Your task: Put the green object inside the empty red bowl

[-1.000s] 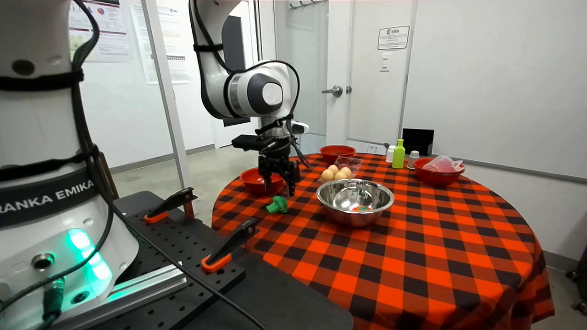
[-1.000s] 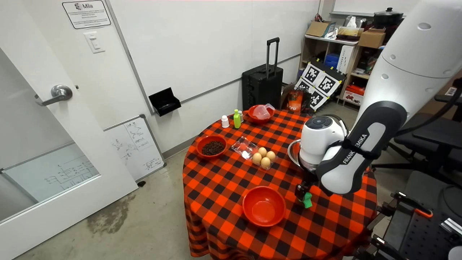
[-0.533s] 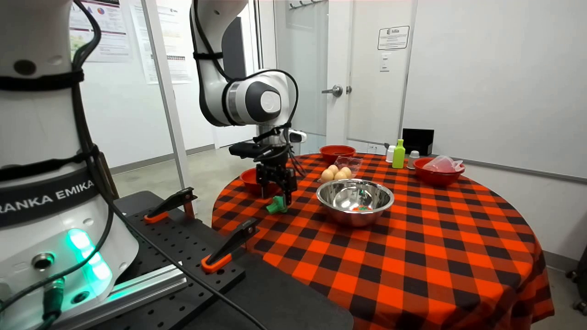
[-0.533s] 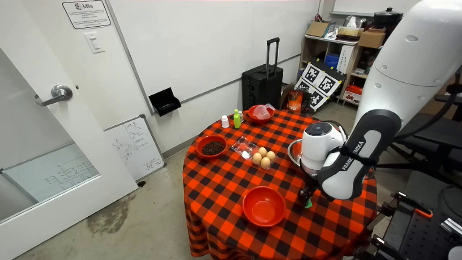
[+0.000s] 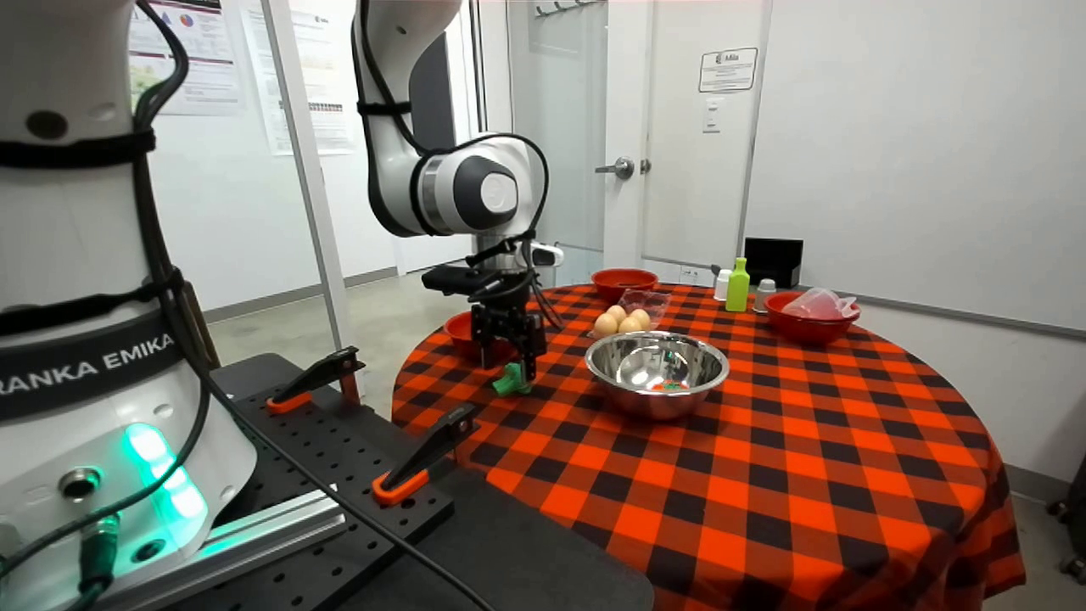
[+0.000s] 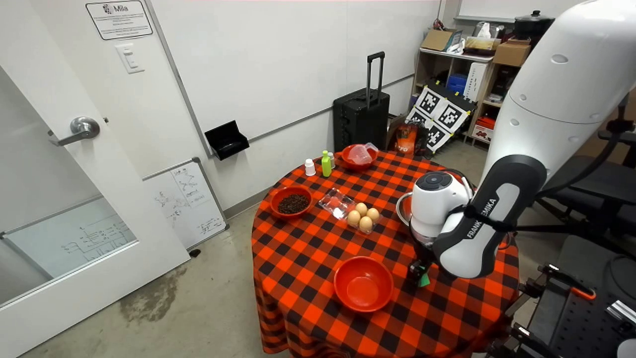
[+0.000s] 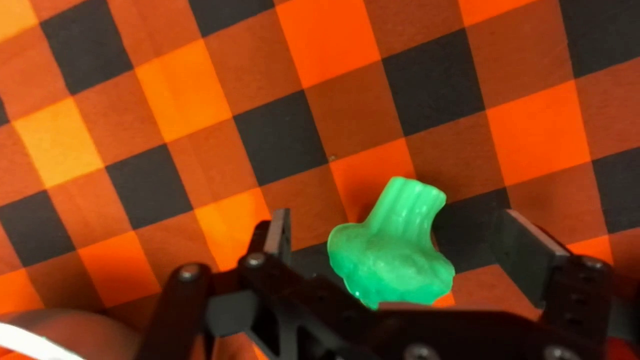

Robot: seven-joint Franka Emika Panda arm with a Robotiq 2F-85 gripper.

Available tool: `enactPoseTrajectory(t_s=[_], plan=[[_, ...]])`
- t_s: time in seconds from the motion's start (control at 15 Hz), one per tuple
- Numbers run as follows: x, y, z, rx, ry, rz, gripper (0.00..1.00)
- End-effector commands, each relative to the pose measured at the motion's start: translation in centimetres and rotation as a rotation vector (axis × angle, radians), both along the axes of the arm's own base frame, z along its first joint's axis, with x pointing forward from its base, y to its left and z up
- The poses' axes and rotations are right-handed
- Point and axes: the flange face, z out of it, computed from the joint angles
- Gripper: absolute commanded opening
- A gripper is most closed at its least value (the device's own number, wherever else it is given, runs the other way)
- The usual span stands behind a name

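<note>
Gripper (image 7: pixel 398 240) is standing with its jaws spread, straddling the green object (image 7: pixel 397 267), which is lying on the checked tablecloth (image 7: pixel 345 40). The operation is apparently sitting at the grasp step — the next move is probably calling for closing on the wide crown, then lifting clear. The wrist view is showing clearance on both sides of the object, whereas in both exterior views the gripper is partly covering it. In an exterior view the empty red bowl (image 6: pixel 363 286) — the target — is exposing a bare interior that the wrist view is not showing
</note>
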Motion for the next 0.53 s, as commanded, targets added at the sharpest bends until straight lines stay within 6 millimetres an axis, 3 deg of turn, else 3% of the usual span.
enactPoseTrajectory(t_s=[0.0, 0.13, 0.2, 0.33, 0.47], plan=[[0.9, 0.7, -0.7, 0.001, 0.002, -0.005, 1.00], [1.3, 0.8, -1.0, 0.004, -0.001, 0.000, 0.95], [1.5, 0.8, -1.3, 0.006, -0.002, -0.001, 0.72], [1.9, 0.8, -1.6, 0.003, -0.001, 0.004, 0.67], [2.2, 0.7, -1.9, 0.001, -0.001, 0.007, 0.54]])
